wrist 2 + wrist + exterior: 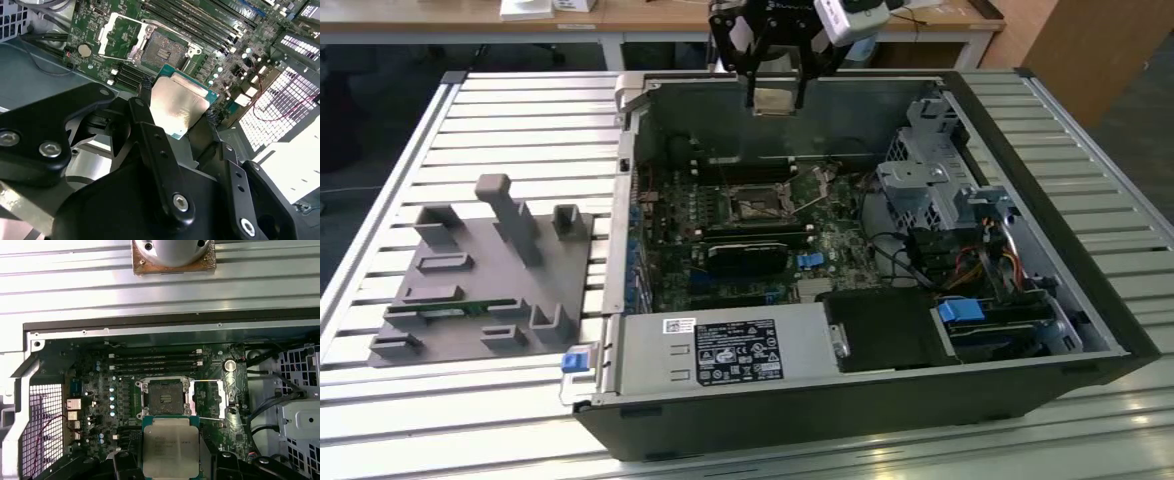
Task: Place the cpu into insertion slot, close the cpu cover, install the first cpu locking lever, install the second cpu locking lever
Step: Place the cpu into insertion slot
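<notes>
Gripper (178, 102) clamps the cpu (170, 445) above the insertion slot (164, 399), cpu cover (207, 399) swung open alongside.

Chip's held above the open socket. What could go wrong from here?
1. The small flat square silvery-topped chip is pinched by its edges in the jaws; it could slip or tilt.
2. Landing skewed on the dark square metal-rimmed socket might damage its contacts.
3. The thin silvery windowed frame lies open beside the socket; the jaws might catch it.
</notes>
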{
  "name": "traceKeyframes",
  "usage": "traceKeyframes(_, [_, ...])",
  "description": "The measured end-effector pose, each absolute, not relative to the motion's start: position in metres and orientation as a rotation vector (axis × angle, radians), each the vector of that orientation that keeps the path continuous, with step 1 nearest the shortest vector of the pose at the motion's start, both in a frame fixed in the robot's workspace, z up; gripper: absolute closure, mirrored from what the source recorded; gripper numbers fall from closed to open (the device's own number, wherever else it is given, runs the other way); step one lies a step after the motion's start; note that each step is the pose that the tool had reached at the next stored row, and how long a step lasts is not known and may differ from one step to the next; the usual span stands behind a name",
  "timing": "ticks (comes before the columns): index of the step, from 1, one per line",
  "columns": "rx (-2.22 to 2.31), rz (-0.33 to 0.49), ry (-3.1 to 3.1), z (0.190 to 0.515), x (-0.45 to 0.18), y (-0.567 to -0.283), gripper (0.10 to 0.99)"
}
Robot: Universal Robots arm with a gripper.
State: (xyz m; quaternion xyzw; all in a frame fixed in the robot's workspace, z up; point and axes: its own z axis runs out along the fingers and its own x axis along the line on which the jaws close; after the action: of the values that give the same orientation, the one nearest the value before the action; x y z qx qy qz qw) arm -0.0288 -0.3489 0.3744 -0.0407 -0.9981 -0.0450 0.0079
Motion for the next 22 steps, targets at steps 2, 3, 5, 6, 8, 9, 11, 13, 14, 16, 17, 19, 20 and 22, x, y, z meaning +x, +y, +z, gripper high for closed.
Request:
traceKeyframes(2, [-0.147,-0.141,-3.12,0.3744,-0.0291,-0.3489,0.545])
traceKeyframes(3, [-0.157,-0.141,-3.12,0.3744,-0.0292,-0.3489,0.545])
traceKeyframes(5, [-0.175,-0.141,-3.119,0.3744,-0.0294,-0.3489,0.545])
traceKeyframes(6, [-0.184,-0.141,-3.119,0.3744,-0.0294,-0.3489,0.545])
traceKeyframes(8, [-0.203,-0.141,-3.118,0.3744,-0.0295,-0.3489,0.545])
traceKeyframes(9, [-0.211,-0.141,-3.118,0.3744,-0.0295,-0.3489,0.545])
traceKeyframes(11, [-0.225,-0.142,-3.117,0.3744,-0.0296,-0.3489,0.545])
traceKeyframes(13, [-0.24,-0.142,-3.117,0.3744,-0.0297,-0.3489,0.545])
traceKeyframes(14, [-0.248,-0.142,-3.116,0.3744,-0.0297,-0.3489,0.545])
traceKeyframes(16, [-0.262,-0.142,-3.116,0.3744,-0.0297,-0.3489,0.545])
traceKeyframes(17, [-0.269,-0.142,-3.115,0.3744,-0.0298,-0.3489,0.545])
traceKeyframes(19, [-0.285,-0.142,-3.114,0.3744,-0.0298,-0.3489,0.545])
traceKeyframes(20, [-0.293,-0.142,-3.114,0.3744,-0.0298,-0.3489,0.545])
traceKeyframes(22, [-0.309,-0.142,-3.113,0.3744,-0.0299,-0.3489,0.545])
